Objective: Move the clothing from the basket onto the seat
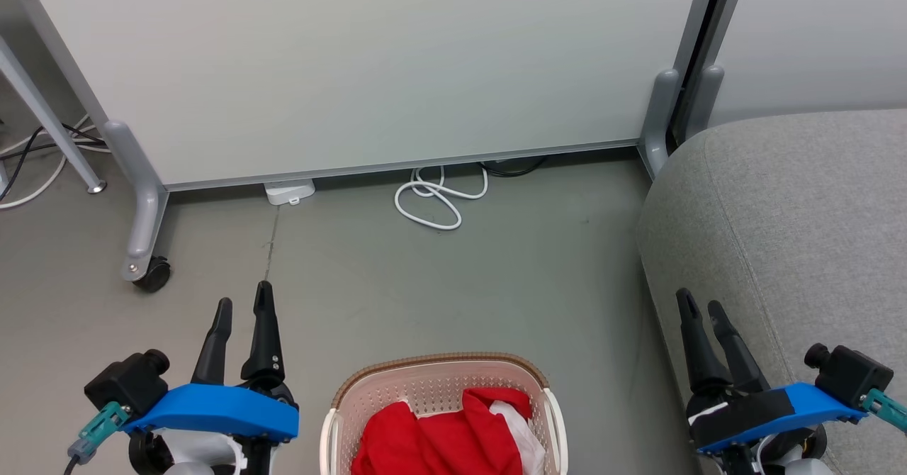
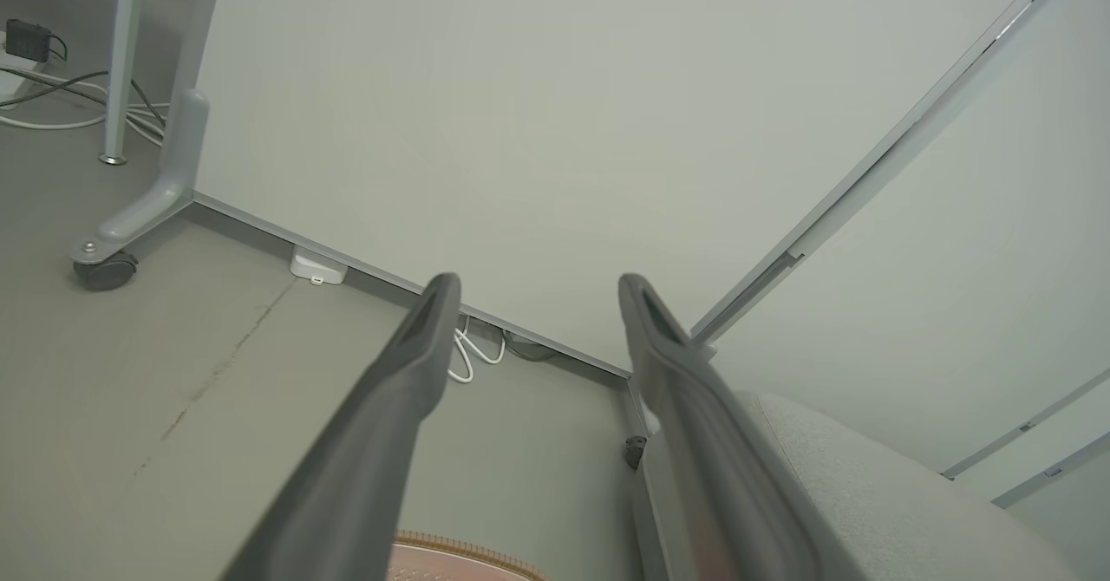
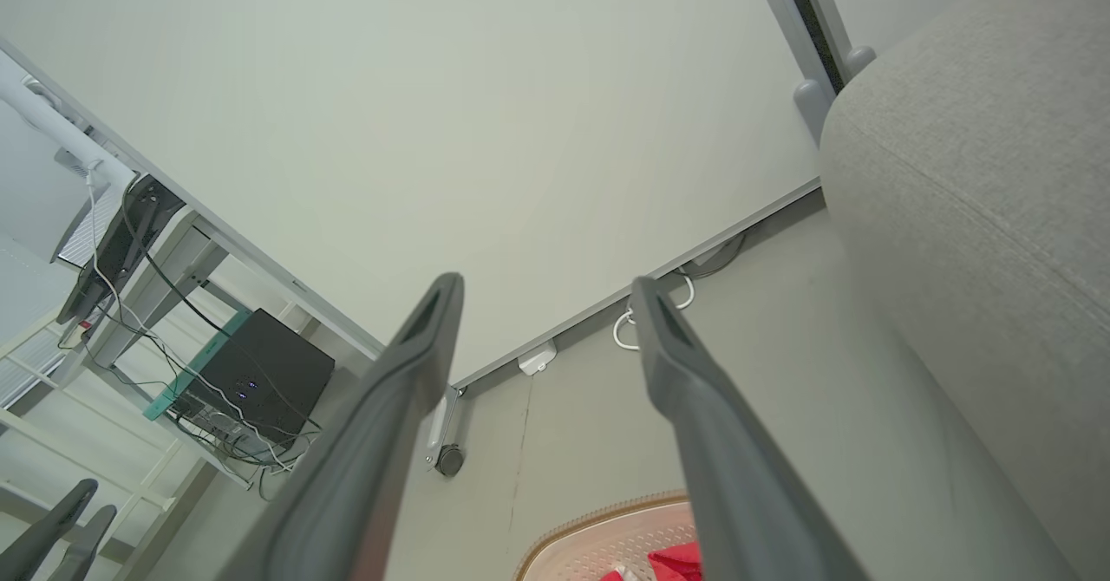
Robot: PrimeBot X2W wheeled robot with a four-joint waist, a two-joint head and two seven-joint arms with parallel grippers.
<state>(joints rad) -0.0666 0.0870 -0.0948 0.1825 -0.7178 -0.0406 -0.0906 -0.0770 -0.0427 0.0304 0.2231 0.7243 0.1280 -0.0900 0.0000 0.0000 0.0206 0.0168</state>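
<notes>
The cream basket (image 1: 340, 418) with a brown rim stands on the floor at the bottom middle of the head view, holding red clothing (image 1: 439, 436) with white trim. The grey seat (image 1: 786, 227) rises at the right. My left gripper (image 1: 243, 305) hangs open left of the basket, nothing between its fingers. My right gripper (image 1: 701, 305) hangs open right of the basket, over the seat's front edge. The left wrist view shows the left gripper (image 2: 536, 284), the basket rim (image 2: 468, 550) and the seat (image 2: 876, 494). The right wrist view shows the right gripper (image 3: 546, 284), the basket (image 3: 607, 538), the clothing (image 3: 672, 561) and the seat (image 3: 980, 217).
A pale partition panel (image 1: 368, 64) on a castor foot (image 1: 150, 274) closes off the far side. A coiled white cable (image 1: 436, 198) and a small white box (image 1: 289, 191) lie at its base. A desk leg (image 1: 49, 124) and cables are at the far left.
</notes>
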